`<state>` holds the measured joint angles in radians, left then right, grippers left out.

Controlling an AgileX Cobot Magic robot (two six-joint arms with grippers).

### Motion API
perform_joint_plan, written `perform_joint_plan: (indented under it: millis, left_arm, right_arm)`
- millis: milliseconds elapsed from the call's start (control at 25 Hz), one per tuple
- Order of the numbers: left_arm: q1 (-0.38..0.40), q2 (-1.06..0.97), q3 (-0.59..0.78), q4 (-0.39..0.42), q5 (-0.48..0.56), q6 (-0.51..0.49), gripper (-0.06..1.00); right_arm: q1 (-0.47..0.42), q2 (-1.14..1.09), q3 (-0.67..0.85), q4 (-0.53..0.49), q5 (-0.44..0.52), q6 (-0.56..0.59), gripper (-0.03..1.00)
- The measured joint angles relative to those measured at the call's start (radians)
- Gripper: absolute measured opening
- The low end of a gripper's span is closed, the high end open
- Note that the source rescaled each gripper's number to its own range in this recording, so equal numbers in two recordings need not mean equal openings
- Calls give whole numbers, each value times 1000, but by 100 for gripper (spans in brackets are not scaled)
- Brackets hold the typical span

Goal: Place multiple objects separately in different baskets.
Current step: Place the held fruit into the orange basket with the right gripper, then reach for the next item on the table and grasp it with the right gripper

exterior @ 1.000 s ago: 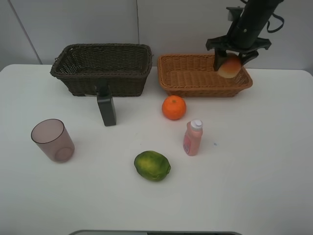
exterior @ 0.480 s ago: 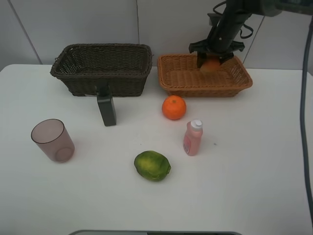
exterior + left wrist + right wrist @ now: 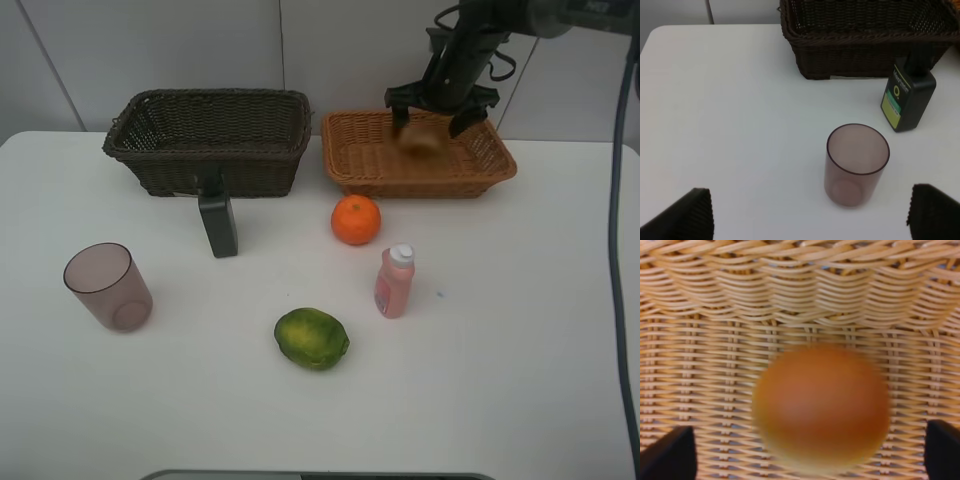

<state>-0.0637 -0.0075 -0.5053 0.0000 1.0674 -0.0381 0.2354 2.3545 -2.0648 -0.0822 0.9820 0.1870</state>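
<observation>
Let go of the bread roll [image 3: 420, 140] since half a second back: then pinched between the fingers, now a blurred ball loose inside the tan basket [image 3: 380, 182], toward its back wall. Right gripper [image 3: 432, 115] hanging over that basket, fingers spread wide, holding nothing. Blurred in the right wrist view too, against the weave of the basket floor.

Just in front of the tan basket, on the white table [image 3: 520, 330], an orange [image 3: 356, 220]. Farther front, a pink bottle [image 3: 394, 283], upright, then a green lime [image 3: 312, 339]. Just left of the tan basket, not touching, a dark basket [image 3: 205, 165]. Front-left of the tan basket, a dark bottle [image 3: 219, 225], upright. Well to the front-left, a purplish cup [image 3: 108, 287], upright. Left gripper [image 3: 812, 215] high above the table, fingers wide apart, gripping nothing.
</observation>
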Motion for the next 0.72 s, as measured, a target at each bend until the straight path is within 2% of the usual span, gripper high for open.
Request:
perform_joint_plan:
  millis: [160, 400, 600, 720]
  left_arm:
    - [0, 0, 0, 0, 0, 0, 100]
    - [0, 0, 0, 0, 0, 0, 100]
    - [0, 0, 0, 0, 0, 0, 100]
    - [0, 0, 0, 0, 0, 0, 100]
  right_arm:
    - [21, -37, 0, -2, 32, 3, 100]
    - [89, -100, 18, -4, 135, 39, 100]
    - [158, -193, 154, -4, 143, 125, 100]
    - [200, -246, 260, -4, 117, 186, 100]
